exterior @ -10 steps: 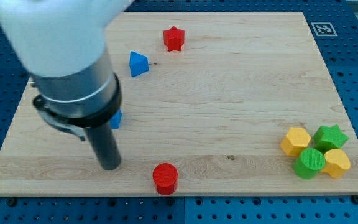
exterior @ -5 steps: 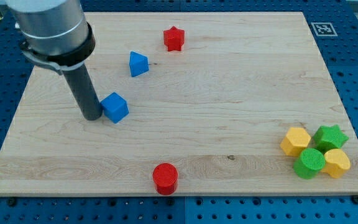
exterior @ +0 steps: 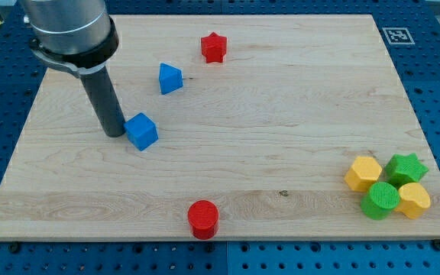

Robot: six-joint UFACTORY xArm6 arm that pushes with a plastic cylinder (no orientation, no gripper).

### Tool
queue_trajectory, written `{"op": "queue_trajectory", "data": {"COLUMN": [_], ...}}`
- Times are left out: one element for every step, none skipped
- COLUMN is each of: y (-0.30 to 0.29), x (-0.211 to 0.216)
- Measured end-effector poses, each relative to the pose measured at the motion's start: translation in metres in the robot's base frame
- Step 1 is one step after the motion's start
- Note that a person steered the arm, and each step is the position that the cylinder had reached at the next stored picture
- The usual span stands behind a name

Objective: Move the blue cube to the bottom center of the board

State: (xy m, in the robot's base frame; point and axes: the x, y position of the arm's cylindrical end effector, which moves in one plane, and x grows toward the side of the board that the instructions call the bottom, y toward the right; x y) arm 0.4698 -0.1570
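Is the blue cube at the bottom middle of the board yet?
No, the blue cube sits left of centre beside my tip, above the red cylinder.

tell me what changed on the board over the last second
My tip swung from below the blue cube, near the view's bottom, up to its left side, and now sits right against it. The cube barely shifted. The blue triangular block, both red blocks and the yellow-green cluster stayed put.

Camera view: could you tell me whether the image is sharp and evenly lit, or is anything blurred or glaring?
Camera view: evenly lit, soft short shadows, no strong glare on the wooden board; the blue cube and my tip at its left are sharp; only the arm's top, cut off by the frame, looks slightly soft.
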Motion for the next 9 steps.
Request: {"op": "queue_trajectory", "data": {"y": [0.004, 0.011, 0.022, 0.029, 0.029, 0.029, 0.032, 0.040, 0.049], "x": [0.003, 0.013, 0.018, 0.018, 0.015, 0.000, -0.005, -0.004, 0.014]}}
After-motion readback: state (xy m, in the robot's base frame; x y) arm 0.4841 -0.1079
